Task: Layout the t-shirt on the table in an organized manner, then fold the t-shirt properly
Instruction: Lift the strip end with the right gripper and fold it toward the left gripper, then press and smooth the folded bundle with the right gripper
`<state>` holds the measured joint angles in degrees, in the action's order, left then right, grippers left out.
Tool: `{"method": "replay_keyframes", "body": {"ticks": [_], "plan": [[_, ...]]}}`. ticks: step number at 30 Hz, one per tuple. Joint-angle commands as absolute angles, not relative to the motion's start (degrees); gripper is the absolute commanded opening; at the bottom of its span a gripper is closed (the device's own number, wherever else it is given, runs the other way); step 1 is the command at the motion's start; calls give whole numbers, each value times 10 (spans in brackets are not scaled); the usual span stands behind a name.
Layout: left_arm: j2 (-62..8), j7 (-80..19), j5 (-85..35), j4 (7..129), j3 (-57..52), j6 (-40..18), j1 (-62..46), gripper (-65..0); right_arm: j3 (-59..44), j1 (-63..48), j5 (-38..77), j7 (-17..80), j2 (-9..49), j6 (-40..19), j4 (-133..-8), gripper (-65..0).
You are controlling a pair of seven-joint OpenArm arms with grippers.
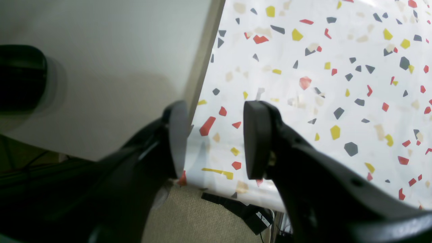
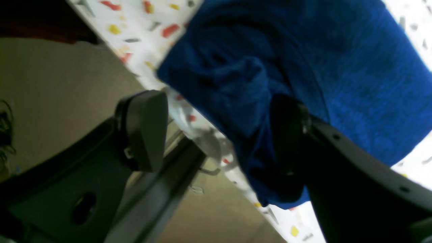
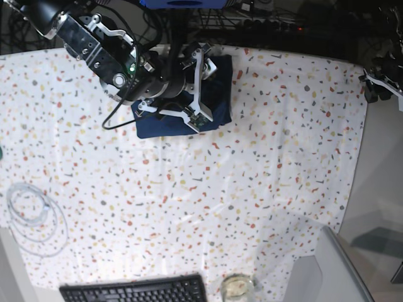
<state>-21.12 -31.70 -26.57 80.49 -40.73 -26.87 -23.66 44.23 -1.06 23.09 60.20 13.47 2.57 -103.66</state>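
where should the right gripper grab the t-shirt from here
Judging by its bunched, folded pose near the far table edge, take the t-shirt by the loose bulging fold hanging between the open right gripper fingers, coming in from the table-edge side.

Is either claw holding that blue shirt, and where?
Neither. The right claw is open over a bunched edge of the t-shirt; the left claw is open, empty.

One t-shirt (image 3: 214, 94) lies near the far edge of the one table (image 3: 252, 170), and two grippers are in view: the right gripper (image 3: 200, 85) over the shirt and the left gripper (image 3: 376, 85) at the table's right edge. At the near edge sit one black keyboard (image 3: 135, 290) and one small glass dish (image 3: 237, 286); one coil of clear tubing (image 3: 34, 217) lies by the left edge.
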Motion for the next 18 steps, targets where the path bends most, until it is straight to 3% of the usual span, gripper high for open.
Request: {"method": "replay_keyframes", "body": {"ticks": [1, 3, 5, 10, 11, 18], "plan": [[-223, -305, -271, 813, -412, -269, -236, -392, 441, -1, 235, 593, 135, 26, -1034, -227], [-223, -305, -271, 813, -412, -269, -237, -392, 441, 0, 236, 591, 135, 26, -1021, -228], [-223, -305, -271, 813, -412, -281, -237, -392, 441, 0, 237, 590, 135, 26, -1018, -282], [-222, -305, -271, 812, -412, -312, -237, -392, 440, 0, 234, 594, 108, 16, -1015, -593], [-221, -305, -271, 812, -412, -312, -237, -392, 440, 0, 235, 595, 102, 16, -1015, -627], [-224, -305, -271, 812, -412, -313, -237, -392, 442, 0, 237, 596, 60, 15, -1015, -641]]}}
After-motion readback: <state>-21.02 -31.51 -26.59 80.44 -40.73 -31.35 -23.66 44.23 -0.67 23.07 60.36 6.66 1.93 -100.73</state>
